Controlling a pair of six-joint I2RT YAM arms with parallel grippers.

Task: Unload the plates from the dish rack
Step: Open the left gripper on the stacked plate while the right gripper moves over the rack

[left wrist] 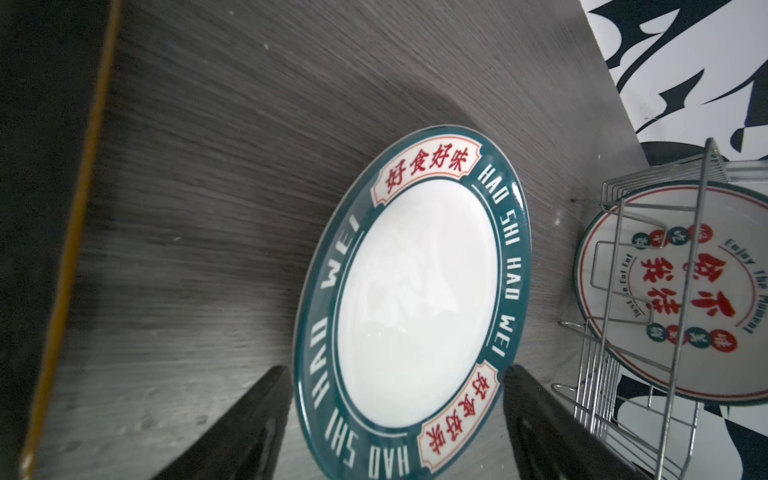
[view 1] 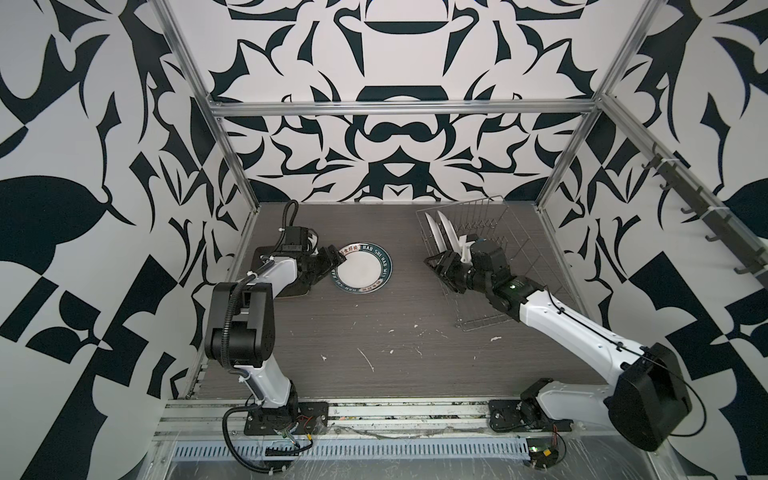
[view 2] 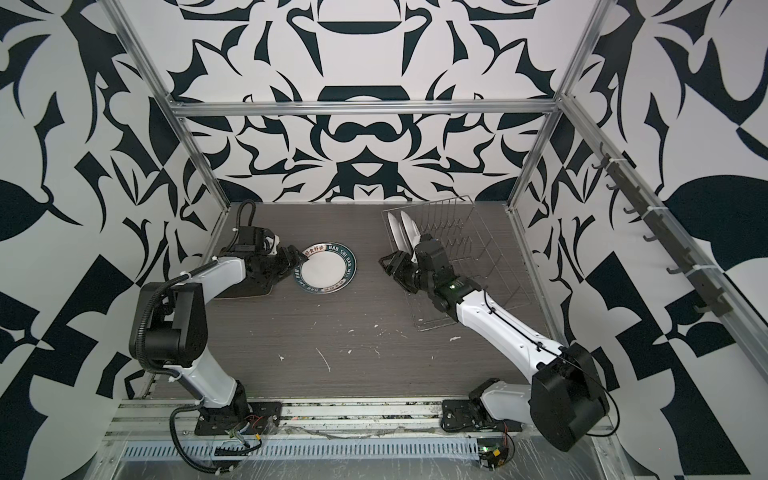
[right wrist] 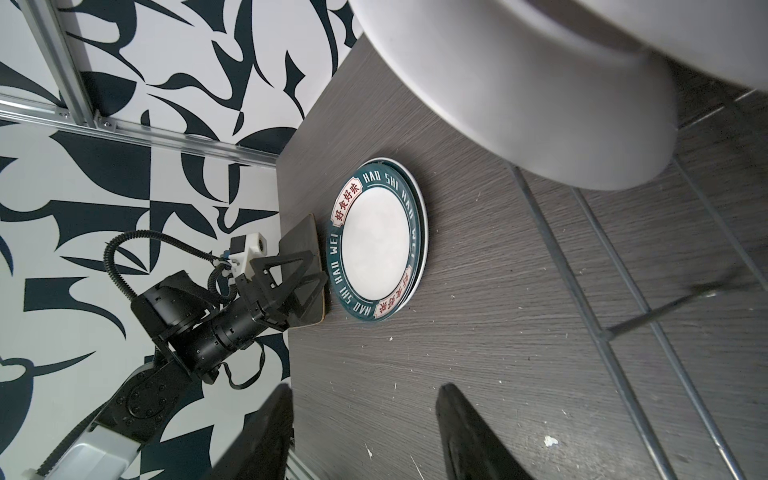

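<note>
Closest to me, the left arm's base (view 1: 286, 415) and the right arm's base (view 1: 515, 413) sit bolted along the near edge of the dark wood-grain table (view 1: 374, 332), which is dotted with white flecks (view 1: 368, 359).

Farther in on the left, the left gripper (view 1: 335, 259) lies low over the table with its fingers spread wide. In the left wrist view the near rim of a teal-rimmed plate (view 1: 362, 267) sits in the gap between them, and neither finger presses on it. This round plate lies flat and face up. It is white in the middle, with a rim lettered HAO SHI HAO WEI and two panels of red Chinese characters. In the right wrist view the white edge of a second plate (right wrist: 423, 249) shows beneath it. Just beside them, under the left wrist, a dark rounded-square plate (right wrist: 305, 235) with a golden edge also lies flat.

On the right, the right gripper (view 1: 437, 262) hovers at the left side of the silver wire dish rack (view 1: 484, 216), its fingers apart with nothing between them. Just behind it, two white plates (view 1: 432, 227) stand on edge in the rack's far left corner. I cannot tell whether the gripper touches them. The plate facing the left arm is printed with red characters and Enjoy The Moment.

Beyond the rack's taller far end rises the black-and-white patterned wall (view 1: 395, 145)
</note>
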